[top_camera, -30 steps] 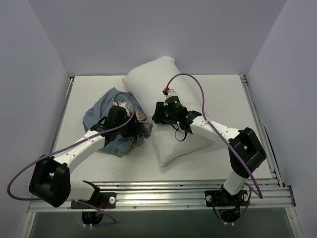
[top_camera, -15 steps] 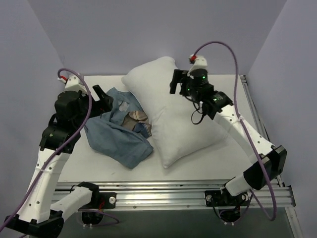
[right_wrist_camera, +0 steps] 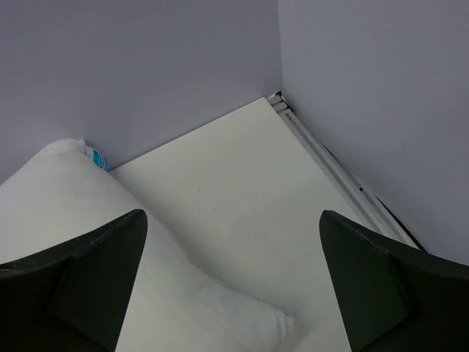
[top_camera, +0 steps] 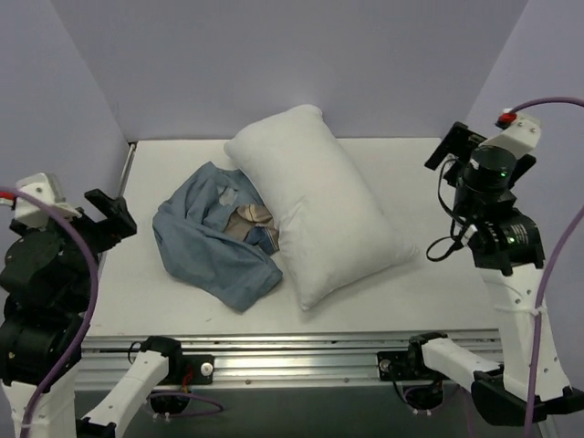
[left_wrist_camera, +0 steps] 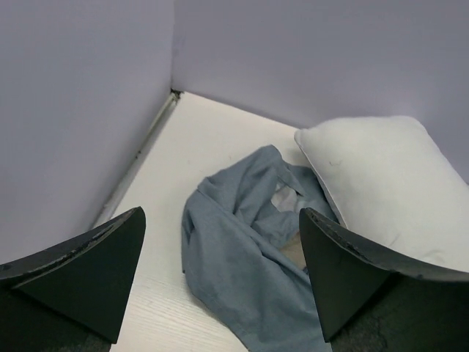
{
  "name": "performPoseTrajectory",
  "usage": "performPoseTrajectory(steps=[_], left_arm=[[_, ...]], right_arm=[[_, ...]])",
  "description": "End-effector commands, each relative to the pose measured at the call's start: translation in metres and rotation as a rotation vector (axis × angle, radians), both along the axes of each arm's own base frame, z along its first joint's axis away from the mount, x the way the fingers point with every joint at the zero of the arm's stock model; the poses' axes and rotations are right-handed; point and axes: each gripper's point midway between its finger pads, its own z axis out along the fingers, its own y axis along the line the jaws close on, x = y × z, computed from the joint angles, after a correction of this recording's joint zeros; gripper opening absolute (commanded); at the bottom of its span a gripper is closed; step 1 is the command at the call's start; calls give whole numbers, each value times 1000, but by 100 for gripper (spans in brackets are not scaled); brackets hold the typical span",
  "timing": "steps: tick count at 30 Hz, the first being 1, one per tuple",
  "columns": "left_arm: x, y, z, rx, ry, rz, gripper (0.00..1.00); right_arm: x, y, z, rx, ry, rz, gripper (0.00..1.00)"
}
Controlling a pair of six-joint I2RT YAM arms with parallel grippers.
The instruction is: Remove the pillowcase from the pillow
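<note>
While holding left gripper (left_wrist_camera: 221, 216) and right gripper (right_wrist_camera: 233, 214) wide apart and empty, high at either side, leave pillowcase (top_camera: 214, 245) crumpled on table (top_camera: 383, 290) against left edge of bare pillow (top_camera: 321, 208), count removal as likely done, park arms without snagging cloth.
</note>
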Motion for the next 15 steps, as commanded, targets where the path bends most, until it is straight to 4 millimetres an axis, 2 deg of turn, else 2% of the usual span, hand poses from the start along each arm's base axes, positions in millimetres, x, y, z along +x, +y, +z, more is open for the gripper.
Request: performPoseTrajectory(steps=[1,4,5,6,9,12,15], left_arm=[[-45,32,21,61,-65,114,94],[-70,38,31,46,-136,122,94],[-76,40,31,48,-144,127,94],[-81,45,32,49,-148,147,94],[-93,54,28,48,-149,186,94],[-98,56,26,42,-154,183,94],[-100,56,22,34,-148,168,94]], right_arm=[[-58,-29,40,-50,-83,-95,100],[-96,-39,62,-71,-147,-98,100],[-104,-41,66,-76,-163,-98,100],[-121,-45,75,-77,-204,-96,100],[-149,-49,86,-74,-273,-82,99],[-170,-54,92,-75,-318,-85,99],[-179,-57,91,-74,-326,-86,99]])
